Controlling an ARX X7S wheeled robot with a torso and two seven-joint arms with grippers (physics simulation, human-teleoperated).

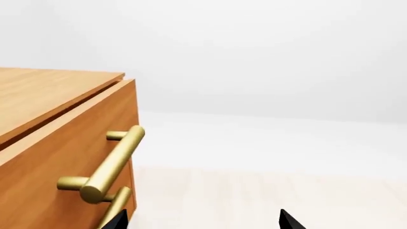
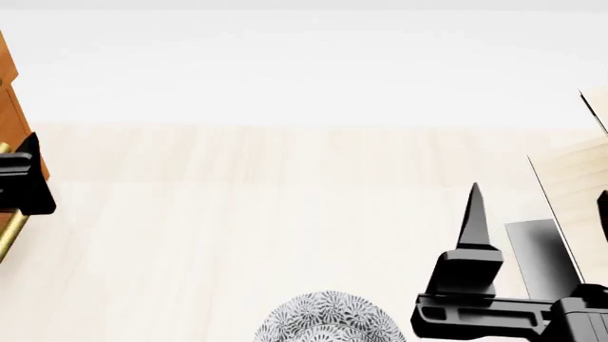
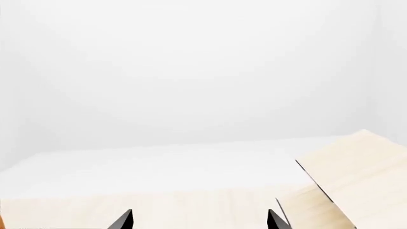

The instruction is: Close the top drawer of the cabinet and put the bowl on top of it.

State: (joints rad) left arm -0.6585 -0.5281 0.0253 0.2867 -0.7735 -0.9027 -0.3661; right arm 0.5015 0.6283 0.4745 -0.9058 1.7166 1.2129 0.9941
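Drawer [image 1: 70,157] stands slightly proud of cabinet [image 1: 51,90], contents hidden; both grippers [image 1: 202,220] [image 3: 198,218] spread wide, empty.

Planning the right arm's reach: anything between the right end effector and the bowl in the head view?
Nothing. In the head view only bare pale table separates the right end effector from the bowl.

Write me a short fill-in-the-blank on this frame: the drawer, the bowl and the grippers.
1. The top drawer stands slightly ____, with a gap under the cabinet top.
2. Its bar handle is ____ in colour.
3. The bowl rests on the ____.
4. The right gripper holds ____.

Missing words: open; brass; table; nothing
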